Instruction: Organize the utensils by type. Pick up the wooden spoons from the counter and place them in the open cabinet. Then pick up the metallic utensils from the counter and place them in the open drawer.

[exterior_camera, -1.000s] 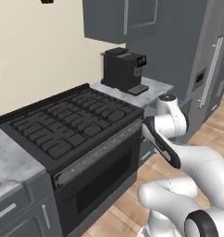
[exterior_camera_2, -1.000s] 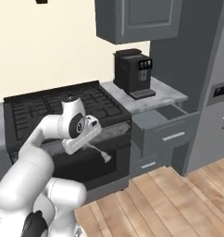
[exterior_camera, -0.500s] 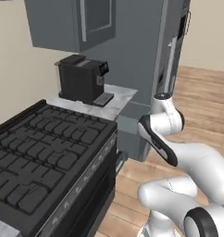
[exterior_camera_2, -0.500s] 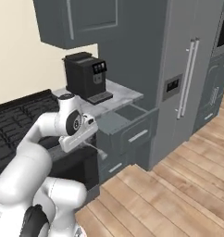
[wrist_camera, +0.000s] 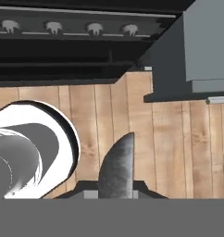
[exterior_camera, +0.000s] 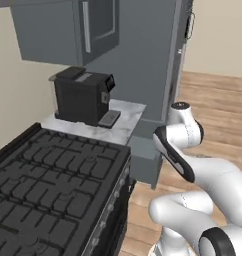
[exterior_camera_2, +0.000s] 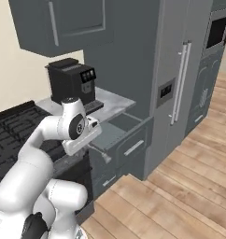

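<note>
One metal knife is what I am carrying, and the views tell it in turn.

Left base view: my arm bends up at the right over the wooden floor. To its left the marble counter bears a black coffee machine, and the black stove lies nearer the camera. The open drawer shows as a grey-blue box just past the counter's end, close in front of my arm. A dark grey wall cupboard with a silver bar handle hangs above the coffee machine.

Right base view: my gripper points down and to the right, beside the stove's corner and just in front of the pulled-out drawer, lower than its rim. A thin grey sliver hangs from it, the metal knife, small and hard to make out here. The drawer sits under the counter's end, next to the tall fridge.

Hand view: the knife's silver-grey blade rises between my two dark fingertips, which are closed on its handle. Below it lies wooden floor. The stove's front with its row of knobs runs along the top, and a grey-blue box stands at the upper right, apart from the knife.
</note>
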Robot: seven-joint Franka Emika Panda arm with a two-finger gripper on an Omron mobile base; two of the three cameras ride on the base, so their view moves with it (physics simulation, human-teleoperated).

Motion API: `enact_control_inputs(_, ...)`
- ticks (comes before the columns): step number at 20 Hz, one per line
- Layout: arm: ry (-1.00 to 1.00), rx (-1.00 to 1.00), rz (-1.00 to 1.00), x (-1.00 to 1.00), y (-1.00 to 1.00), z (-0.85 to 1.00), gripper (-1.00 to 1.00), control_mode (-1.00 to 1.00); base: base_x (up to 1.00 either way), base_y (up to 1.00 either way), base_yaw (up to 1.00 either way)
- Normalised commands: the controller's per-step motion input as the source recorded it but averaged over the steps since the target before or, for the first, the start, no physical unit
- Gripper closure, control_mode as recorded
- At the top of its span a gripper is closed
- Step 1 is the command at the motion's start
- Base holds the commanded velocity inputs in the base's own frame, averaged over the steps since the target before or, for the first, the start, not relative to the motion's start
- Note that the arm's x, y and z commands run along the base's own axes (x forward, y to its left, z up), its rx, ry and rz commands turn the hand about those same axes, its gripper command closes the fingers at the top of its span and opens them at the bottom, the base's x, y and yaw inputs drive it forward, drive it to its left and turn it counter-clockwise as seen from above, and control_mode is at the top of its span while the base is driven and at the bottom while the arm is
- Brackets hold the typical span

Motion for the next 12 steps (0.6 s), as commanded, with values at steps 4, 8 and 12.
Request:
enact_control_inputs(4, 0.0, 0.0, 0.0, 0.0, 0.0, 0.0, 1.0, 1.0, 0.53, 0.0, -0.45)
enact_control_inputs(8, 0.0, 0.0, 0.0, 0.0, 0.0, 0.0, 1.0, 1.0, 0.67, 0.04, -0.36)
enact_control_inputs(12, 0.0, 0.0, 0.0, 0.0, 0.0, 0.0, 1.0, 1.0, 0.32, 0.26, -0.02)
